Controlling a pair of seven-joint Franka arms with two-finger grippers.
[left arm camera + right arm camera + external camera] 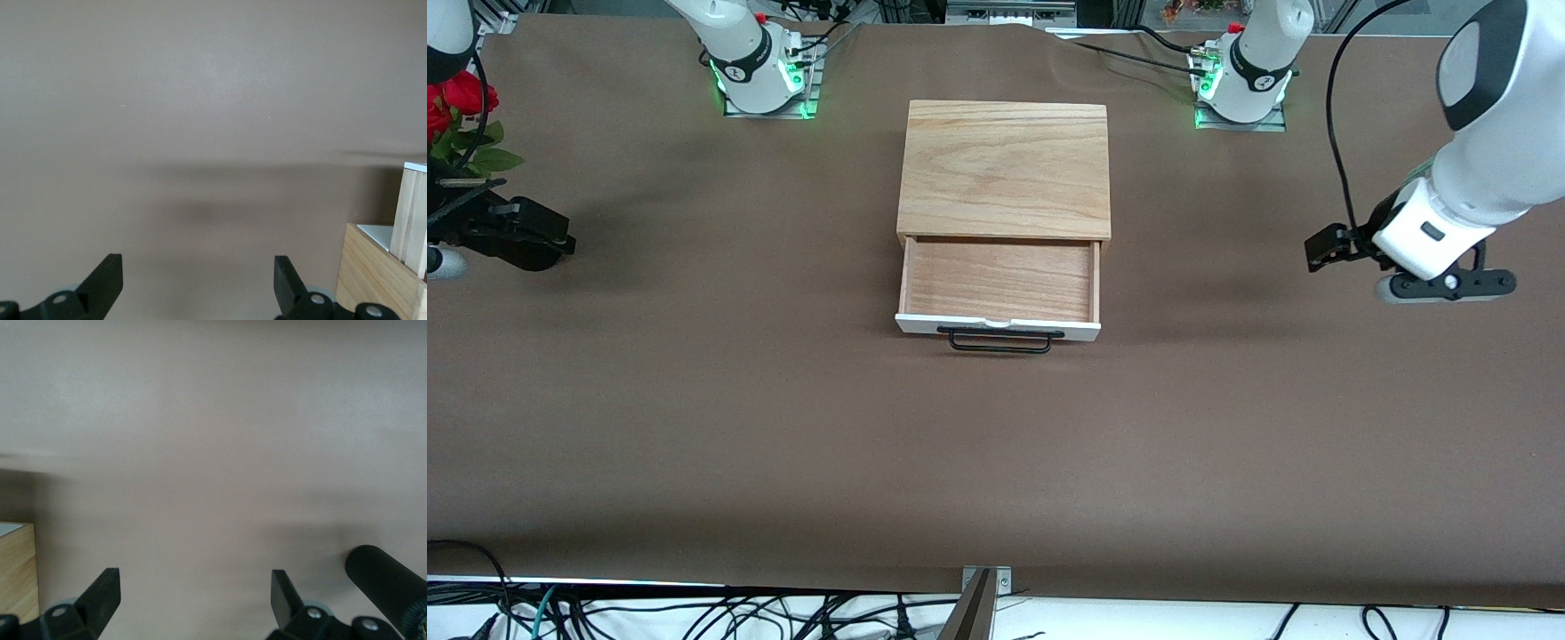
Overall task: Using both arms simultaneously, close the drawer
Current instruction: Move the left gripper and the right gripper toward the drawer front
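Observation:
The wood-topped box (1005, 169) stands mid-table. Its drawer (1000, 280) is pulled out toward the front camera, the light-wood tray empty, with a white front panel (925, 324) and a black wire handle (1000, 341). My left gripper (1320, 247) hangs open and empty over bare table toward the left arm's end, well apart from the drawer. My right gripper (551, 242) hangs open and empty toward the right arm's end. The left wrist view shows open fingers (107, 280) and a corner of the box (373, 273). The right wrist view shows open fingers (103, 597) and a box corner (17, 567).
Red roses (458, 111) with green leaves stand at the right arm's end of the table. A black ribbed cylinder (387, 580) shows beside my right gripper in the right wrist view. The brown table cover (996, 462) stretches wide between the drawer and the front edge.

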